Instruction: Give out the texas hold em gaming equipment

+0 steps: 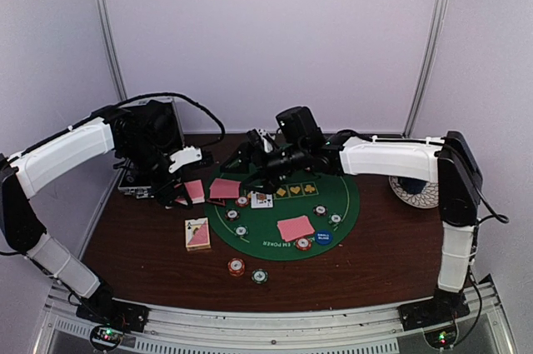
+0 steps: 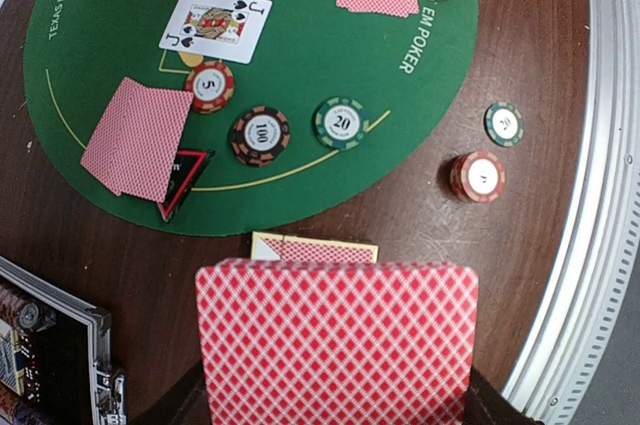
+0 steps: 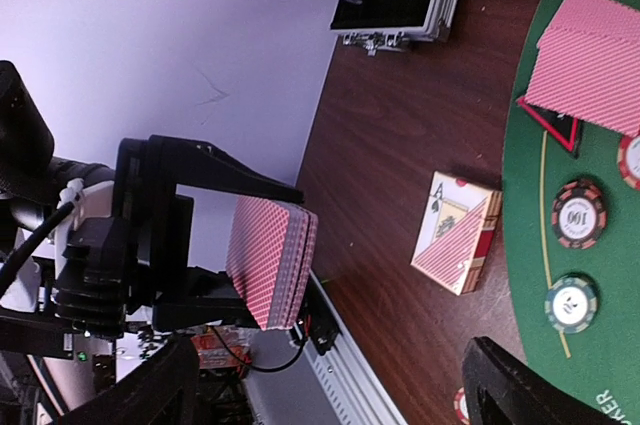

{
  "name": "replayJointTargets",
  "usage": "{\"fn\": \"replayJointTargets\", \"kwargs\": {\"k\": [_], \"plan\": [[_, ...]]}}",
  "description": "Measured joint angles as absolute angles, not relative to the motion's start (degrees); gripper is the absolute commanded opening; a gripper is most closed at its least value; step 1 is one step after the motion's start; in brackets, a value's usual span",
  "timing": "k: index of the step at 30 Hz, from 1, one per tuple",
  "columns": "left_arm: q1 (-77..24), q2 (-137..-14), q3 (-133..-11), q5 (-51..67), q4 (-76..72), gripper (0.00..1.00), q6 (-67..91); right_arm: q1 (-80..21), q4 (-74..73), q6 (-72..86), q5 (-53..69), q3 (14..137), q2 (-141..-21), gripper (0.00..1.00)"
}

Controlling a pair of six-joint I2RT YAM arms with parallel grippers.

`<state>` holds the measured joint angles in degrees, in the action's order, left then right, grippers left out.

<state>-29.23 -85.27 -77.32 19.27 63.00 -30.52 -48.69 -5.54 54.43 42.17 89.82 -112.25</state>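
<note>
the card deck [image 2: 336, 345] clamped in the left gripper [image 3: 268, 253] could be spilled if tugged unevenly by the released right gripper [image 3: 332, 350].

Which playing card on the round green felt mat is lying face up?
The white jack of spades card beside the red-and-white chip marked 5; the other cards on the mat show their pink chequered backs.

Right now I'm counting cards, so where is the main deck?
The deck is clamped in the left gripper, above the wooden table. In the top view it sits just off the green mat's left edge, near the card box.
</note>
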Motion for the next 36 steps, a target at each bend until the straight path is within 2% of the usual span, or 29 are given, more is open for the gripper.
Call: {"fn": "replayJointTargets", "kwargs": {"k": [15, 36], "plan": [[-29.2, -85.6, -78.5, 19.7, 63.1, 0.0, -30.5, -52.0, 5.0, 66.5, 50.2, 92.3, -119.7, 0.85], [-29.2, -85.8, -78.6, 20.2, 63.1, 0.0, -30.5, -53.4, 14.6, 77.1, 52.6, 100.8, -130.7, 0.72]]}}
